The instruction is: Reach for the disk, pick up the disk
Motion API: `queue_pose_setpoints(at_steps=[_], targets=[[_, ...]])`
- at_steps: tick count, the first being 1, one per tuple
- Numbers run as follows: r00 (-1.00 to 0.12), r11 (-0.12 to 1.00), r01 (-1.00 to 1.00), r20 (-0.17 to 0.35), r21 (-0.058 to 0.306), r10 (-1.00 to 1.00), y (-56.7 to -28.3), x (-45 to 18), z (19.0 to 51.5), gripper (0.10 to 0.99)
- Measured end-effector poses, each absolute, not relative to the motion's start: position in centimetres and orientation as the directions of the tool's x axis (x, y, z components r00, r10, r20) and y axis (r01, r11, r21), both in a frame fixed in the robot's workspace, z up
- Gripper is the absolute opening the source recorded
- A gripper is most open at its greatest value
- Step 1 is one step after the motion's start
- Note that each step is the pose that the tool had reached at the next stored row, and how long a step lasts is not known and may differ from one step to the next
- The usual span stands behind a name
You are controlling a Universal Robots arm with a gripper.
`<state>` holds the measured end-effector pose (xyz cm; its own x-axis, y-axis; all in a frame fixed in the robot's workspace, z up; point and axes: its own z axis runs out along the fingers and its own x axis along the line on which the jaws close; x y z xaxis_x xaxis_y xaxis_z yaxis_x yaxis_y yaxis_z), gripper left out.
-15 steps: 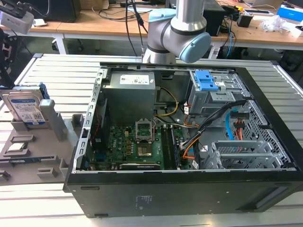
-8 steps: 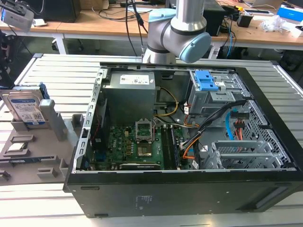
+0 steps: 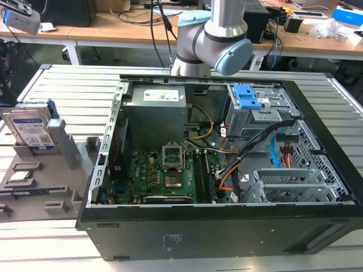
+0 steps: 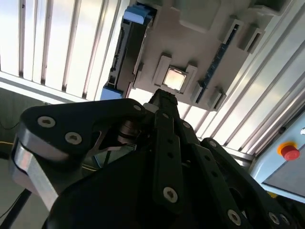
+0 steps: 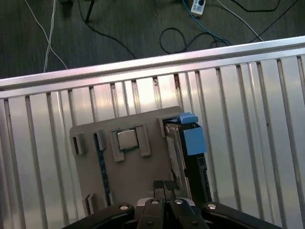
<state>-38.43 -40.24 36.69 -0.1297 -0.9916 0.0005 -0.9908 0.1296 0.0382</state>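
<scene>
silver disk (image 3: 31,129) upright in holder (image 3: 62,181); we judge it stiff, heavyish; take its flat faces; pincer (image 5: 163,185) together, empty.

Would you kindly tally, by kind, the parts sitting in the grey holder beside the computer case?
disk: 1
chip: 1
memory stick: 1
Total: 3
</scene>
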Motion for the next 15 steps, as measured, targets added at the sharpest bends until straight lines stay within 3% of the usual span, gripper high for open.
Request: queue_pose_setpoints(at_steps=[11,15], targets=[[0.047,-0.047,-0.998,0.0,0.038,-0.999,-40.24,-38.43,36.69,0.106],[0.053,-0.053,-0.998,0.0,0.038,-0.999,-40.23,-38.43,36.69,0.106]])
